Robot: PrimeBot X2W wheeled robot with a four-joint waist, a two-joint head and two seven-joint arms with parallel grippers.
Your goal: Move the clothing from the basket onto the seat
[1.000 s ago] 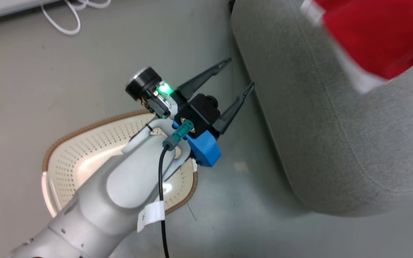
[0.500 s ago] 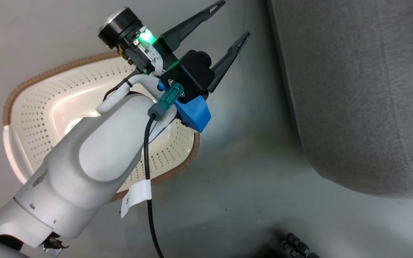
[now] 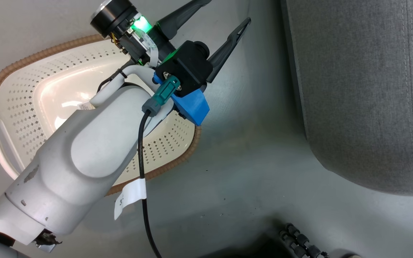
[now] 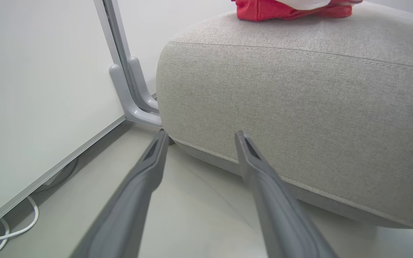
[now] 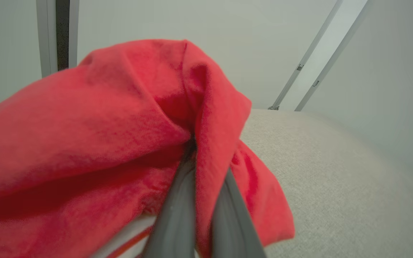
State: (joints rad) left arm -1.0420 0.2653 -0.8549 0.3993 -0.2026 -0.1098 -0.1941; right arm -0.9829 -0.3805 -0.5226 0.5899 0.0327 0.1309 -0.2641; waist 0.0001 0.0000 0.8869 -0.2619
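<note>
Clothing: bunched red clothing (image 5: 84,125) is pinched in the right gripper (image 5: 204,168), right over the top of the seat (image 3: 364,89). I cannot tell whether its lower folds touch the cushion.
Second sighting: the left wrist view has a red heap with a white edge lying on the seat's top. I cannot say whether it is the same garment or another.
Long axis: none to speak of. The cloth is crumpled, with a fold running up from the jaws.
Right jaws: nearly closed, with only a ridge of fabric between the two fingers. The grip looks to be near the middle of the bundle.
Left gripper (image 3: 224,12): jaws spread wide, holding nothing and touching nothing. It hangs over the floor (image 3: 246,172) between basket and seat, fingers pointing at the seat's side and its lower seam.
Basket (image 3: 31,61): on the floor, well apart from the seat. No garment lies in the part of its inside that the pale forearm (image 3: 95,150) leaves uncovered.
Nearer arm: the right, since it already has the cloth. The left is low, beside the cushion and below its top.
Coming move, as I judge it: the right jaws part so the garment settles on the seat.
Risk: cloth snagging on a finger as the jaws open.
</note>
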